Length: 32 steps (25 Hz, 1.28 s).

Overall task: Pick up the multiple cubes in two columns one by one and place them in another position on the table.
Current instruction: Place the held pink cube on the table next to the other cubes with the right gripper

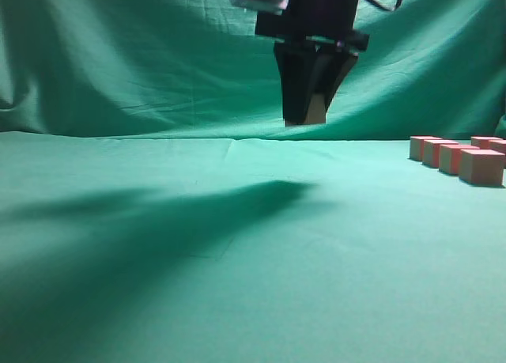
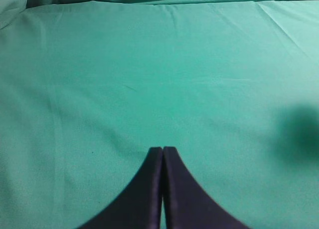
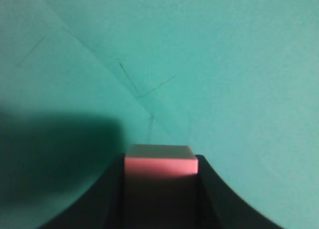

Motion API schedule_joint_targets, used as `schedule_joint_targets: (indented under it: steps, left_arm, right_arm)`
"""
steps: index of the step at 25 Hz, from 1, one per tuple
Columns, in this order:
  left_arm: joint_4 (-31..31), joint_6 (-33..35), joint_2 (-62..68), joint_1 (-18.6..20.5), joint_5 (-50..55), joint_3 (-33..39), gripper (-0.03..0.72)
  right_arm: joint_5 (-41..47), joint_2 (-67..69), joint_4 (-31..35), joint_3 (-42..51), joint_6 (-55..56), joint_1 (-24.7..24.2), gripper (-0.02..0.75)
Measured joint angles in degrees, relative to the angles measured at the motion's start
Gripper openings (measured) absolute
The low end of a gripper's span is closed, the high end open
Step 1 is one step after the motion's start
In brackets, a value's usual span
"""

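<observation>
from the exterior view i count six cubes (image 1: pixel 481 165) on the table (image 1: pixel 158 300), in two columns by its right edge, and a seventh cube (image 1: pixel 316 110) clamped in my right gripper (image 1: pixel 307 114), lifted clear above the table's far middle. wide bare cloth lies to the left and front. in the left wrist view my left gripper (image 2: pixel 162 150) has its fingers pressed together over bare cloth. in the right wrist view i see one cube pinched between the fingers.
</observation>
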Motion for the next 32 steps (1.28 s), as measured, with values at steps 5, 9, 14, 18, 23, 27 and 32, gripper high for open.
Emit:
schedule_joint_targets:
  steps: [5,9,14,18,23,27,32]
  left_arm:
    - [0.0,0.0,0.0,0.0,0.0,0.0,0.0]
    - [0.0,0.0,0.0,0.0,0.0,0.0,0.0]
    - [0.0,0.0,0.0,0.0,0.0,0.0,0.0]
    - [0.0,0.0,0.0,0.0,0.0,0.0,0.0]
    - [0.0,0.0,0.0,0.0,0.0,0.0,0.0]
    - [0.0,0.0,0.0,0.0,0.0,0.0,0.0]
    - [0.0,0.0,0.0,0.0,0.0,0.0,0.0]
  right_arm:
    - [0.0,2.43,0.32,-0.25,-0.91,0.0,0.26]
    - [-0.11,3.47,0.34,-0.39,-1.02,0.0,0.26]
    - [-0.81,4.63,0.34,-0.39,0.97,0.0,0.26]
    - [-1.18,5.42,0.34,-0.39,2.37,-0.1,0.26]
    - [-2.01,5.42,0.34,-0.39,4.82,-0.1,0.26]
    - [-2.01,6.21,0.22,-0.39,6.19,-0.1,0.26]
    - [-2.25,6.33,-1.46,-0.48,6.91,-0.1,0.26]
